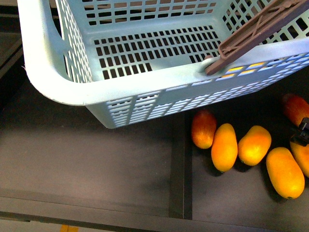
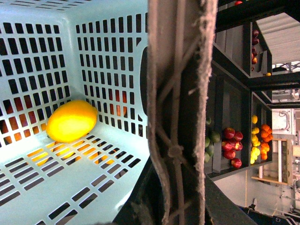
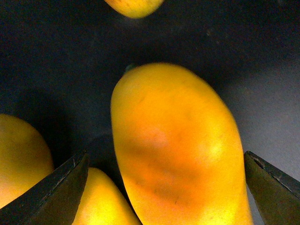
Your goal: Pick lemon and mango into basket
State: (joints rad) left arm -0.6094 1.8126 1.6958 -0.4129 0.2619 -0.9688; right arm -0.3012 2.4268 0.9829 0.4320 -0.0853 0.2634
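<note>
The light blue-green basket [image 1: 120, 92] hangs lifted above the dark shelf. My left gripper [image 2: 171, 206] is shut on its brown handle [image 2: 178, 93], which also shows in the front view [image 1: 256, 29]. The yellow lemon [image 2: 71, 121] lies inside the basket in a floor corner. My right gripper [image 3: 165, 154] is open, its fingers [image 3: 51, 192] on either side of a yellow-orange mango [image 3: 178, 150], close above it. In the front view the right gripper [image 1: 303, 131] shows only as a dark tip at the right edge, over the mangoes.
Several yellow-orange mangoes [image 1: 224, 147] and red-blushed ones [image 1: 203, 128] lie in the right shelf compartment. A dark divider [image 1: 178, 164] separates it from the left compartment. Shelves of apples [image 2: 232, 145] and yellow fruit [image 2: 255, 145] show far off.
</note>
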